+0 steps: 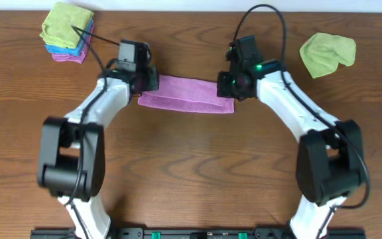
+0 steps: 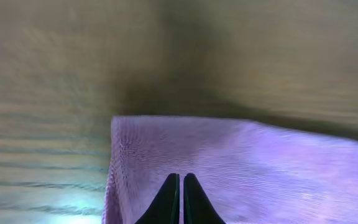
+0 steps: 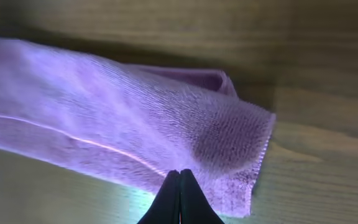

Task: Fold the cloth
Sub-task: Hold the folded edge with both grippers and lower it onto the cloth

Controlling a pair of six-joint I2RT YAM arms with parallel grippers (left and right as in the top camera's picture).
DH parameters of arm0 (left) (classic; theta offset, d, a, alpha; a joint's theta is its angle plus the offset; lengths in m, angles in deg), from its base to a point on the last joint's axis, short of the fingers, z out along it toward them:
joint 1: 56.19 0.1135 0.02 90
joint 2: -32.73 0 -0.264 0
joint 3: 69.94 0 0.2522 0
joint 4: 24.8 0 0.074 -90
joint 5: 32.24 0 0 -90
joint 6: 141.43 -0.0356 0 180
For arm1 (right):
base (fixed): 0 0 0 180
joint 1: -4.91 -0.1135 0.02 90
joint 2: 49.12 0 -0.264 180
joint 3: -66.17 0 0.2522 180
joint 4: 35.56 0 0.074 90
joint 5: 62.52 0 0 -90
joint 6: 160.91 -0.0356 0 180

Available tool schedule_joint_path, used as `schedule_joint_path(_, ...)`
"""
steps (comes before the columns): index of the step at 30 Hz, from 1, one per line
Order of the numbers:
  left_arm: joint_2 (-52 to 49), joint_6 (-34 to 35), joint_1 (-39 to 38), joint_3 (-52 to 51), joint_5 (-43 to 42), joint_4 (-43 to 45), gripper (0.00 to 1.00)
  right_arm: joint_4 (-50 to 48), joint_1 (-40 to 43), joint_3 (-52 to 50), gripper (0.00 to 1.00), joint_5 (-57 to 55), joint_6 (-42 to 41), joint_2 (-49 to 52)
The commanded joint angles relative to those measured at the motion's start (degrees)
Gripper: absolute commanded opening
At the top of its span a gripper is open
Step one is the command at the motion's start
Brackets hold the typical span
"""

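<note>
Surface: your wooden table (image 1: 191,166) | between your grippers: purple cloth (image 1: 188,93), a folded strip | far left of it: stack of cloths (image 1: 68,33), green topmost | far right of it: crumpled lime-green cloth (image 1: 327,53)

cloth (image 2: 241,168) cut off below, table (image 2: 55,68) apparently motion-blurred

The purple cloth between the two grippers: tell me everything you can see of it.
The cloth is violet microfibre, finely ribbed, with a stitched edge. Against the wooden table it shows as a long folded strip, a lower layer peeking out at its right end. The left gripper and right gripper, both shut, meet it at opposite ends; whether they pinch fabric is unclear. No tag shows.
</note>
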Motion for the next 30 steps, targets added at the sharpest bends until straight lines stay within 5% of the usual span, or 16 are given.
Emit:
schedule_joint_path(1,-2.67,0.09,0.02,0.66,2.01,0.31,0.06,-0.20,-0.35,0.44,0.01,-2.05,0.66,1.44)
schedule_joint_path(8,-7.08,0.33,-0.09,0.66,2.82,-1.33,0.06,-1.11,-0.37,0.44,0.01,-2.49,0.66,1.44)
schedule_joint_path(18,-7.61,1.09,-0.48,0.66,2.82,-15.67,0.06,-3.04,-0.33,0.44,0.01,-4.20,0.70,3.28)
schedule_joint_path(30,-7.61,2.86,-0.48,0.66,2.84,-15.54,0.06,-2.51,-0.37,0.42,0.02,-4.24,1.57,9.07)
